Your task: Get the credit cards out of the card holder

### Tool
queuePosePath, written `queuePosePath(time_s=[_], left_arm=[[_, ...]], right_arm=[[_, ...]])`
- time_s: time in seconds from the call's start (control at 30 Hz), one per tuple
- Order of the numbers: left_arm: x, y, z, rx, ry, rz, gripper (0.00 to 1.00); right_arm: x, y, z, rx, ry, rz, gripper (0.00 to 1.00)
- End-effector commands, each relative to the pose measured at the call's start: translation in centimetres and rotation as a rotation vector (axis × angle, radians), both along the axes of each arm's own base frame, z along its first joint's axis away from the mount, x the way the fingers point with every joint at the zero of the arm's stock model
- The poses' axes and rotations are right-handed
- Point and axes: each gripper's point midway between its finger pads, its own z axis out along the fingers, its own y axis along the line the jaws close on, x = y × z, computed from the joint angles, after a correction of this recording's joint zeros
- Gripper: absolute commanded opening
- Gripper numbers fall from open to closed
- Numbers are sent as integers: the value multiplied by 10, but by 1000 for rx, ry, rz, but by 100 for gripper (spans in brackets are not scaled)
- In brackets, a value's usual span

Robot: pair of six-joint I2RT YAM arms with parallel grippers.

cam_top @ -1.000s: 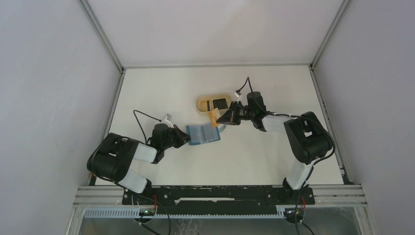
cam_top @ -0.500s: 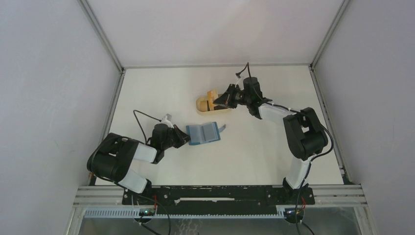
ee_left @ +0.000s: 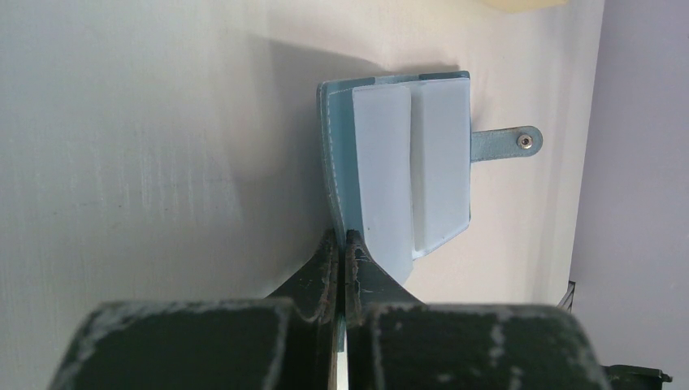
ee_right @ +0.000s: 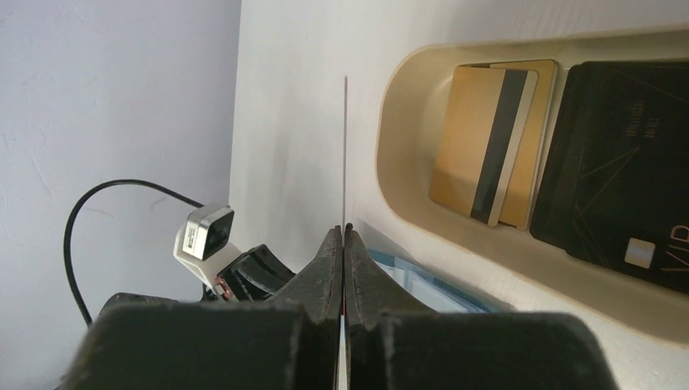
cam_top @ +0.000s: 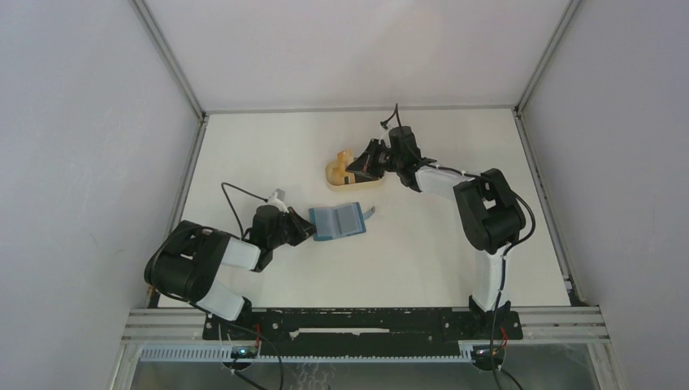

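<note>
Right gripper [ee_right: 344,231]: fingers pinched together on a thin card [ee_right: 345,146], seen edge-on and upright, just beside the end of the tan tray [ee_right: 388,162]. Gold cards [ee_right: 487,138] and a black card [ee_right: 617,187] lie in the tray. Right arm is stretched out toward 11 o'clock from its base.

Left gripper [ee_left: 340,240]: closed on the edge of the open card holder [ee_left: 406,171], which lies flat at 7 o'clock of the tray. Left arm is folded low, forearm pointing to 3 o'clock.
</note>
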Motion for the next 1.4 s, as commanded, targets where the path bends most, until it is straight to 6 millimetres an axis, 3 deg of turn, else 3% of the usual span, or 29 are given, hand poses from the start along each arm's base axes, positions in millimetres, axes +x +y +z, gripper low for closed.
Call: queuePosePath(time_s=[0.0,0.5,1.03,1.07,1.27,1.37], left_arm=[[-36,22,-51,150,190,9,0],[-38,25,-50,157,183,22,0],[-39,25,-51,158,188,21,0],[-38,25,-51,158,187,21,0],[-39,26,-52,159,189,21,0],[-39,25,-52,157,188,19,0]], right_arm=[[16,11,10,22,-36,-17,0],[38,22,-23,-6,27,-56,0],[13,33,-50,-78,79,5,0],[12,33,-50,-80,76,10,4],[11,29,-46,-109,63,12,46],[12,25,-40,-158,39,17,61]])
